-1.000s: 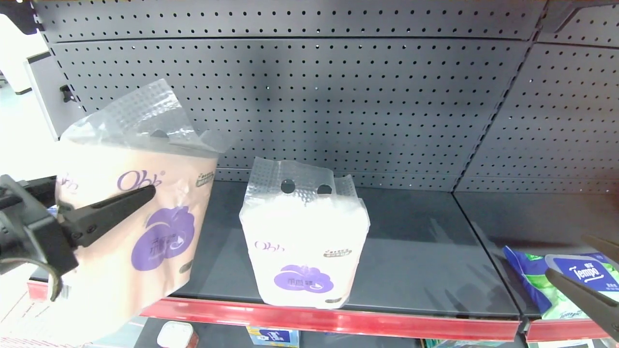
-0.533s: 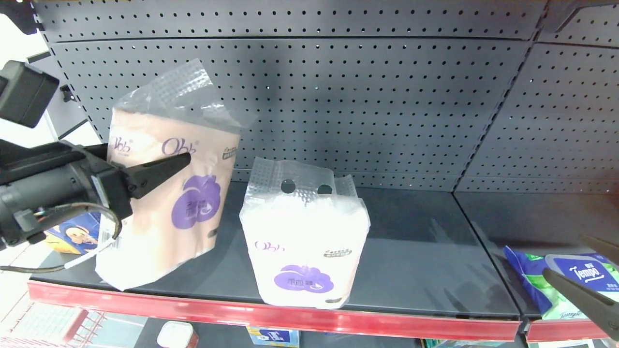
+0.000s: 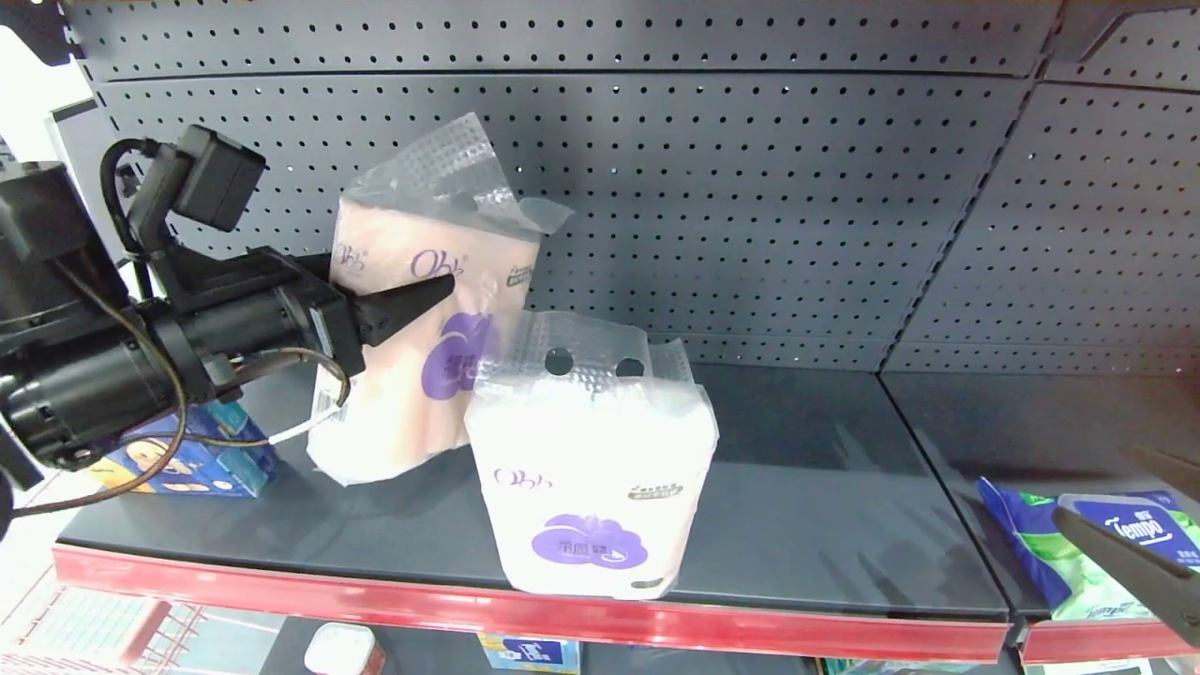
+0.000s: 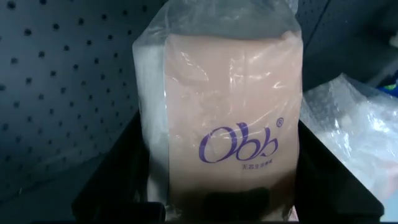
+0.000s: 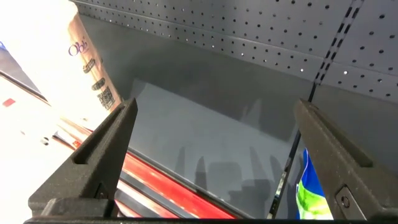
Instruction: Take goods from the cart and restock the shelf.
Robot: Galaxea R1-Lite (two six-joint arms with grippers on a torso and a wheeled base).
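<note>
- over the last second the left jaws have carried the pink tissue pack [image 3: 412,366] inward from out by the red front lip; it now sits over the shelf [image 3: 825,487], just behind the white tissue pack [image 3: 586,478] and to that pack's left
- the left jaws are clamped on the pink tissue pack's two flanks; it is tilted, its top leaning toward the pegboard [image 3: 750,187]; its lower corner looks at or just above the shelf, and i cannot tell whether it touches
- the step in hand looks like the set-down; to do it well, level the base first, lower until the shelf takes the weight, and only then ease the jaws apart; the soft wrap will likely spring back, so a slow release should keep it from toppling
- keep it clear of the white tissue pack; draw the arm straight out forward, minding the blue box [image 3: 187,459] farther left of the white tissue pack, beneath the arm
- the right jaws stand open and empty, well to the right of the white tissue pack, near the blue-and-green packets [image 3: 1059,553]
</note>
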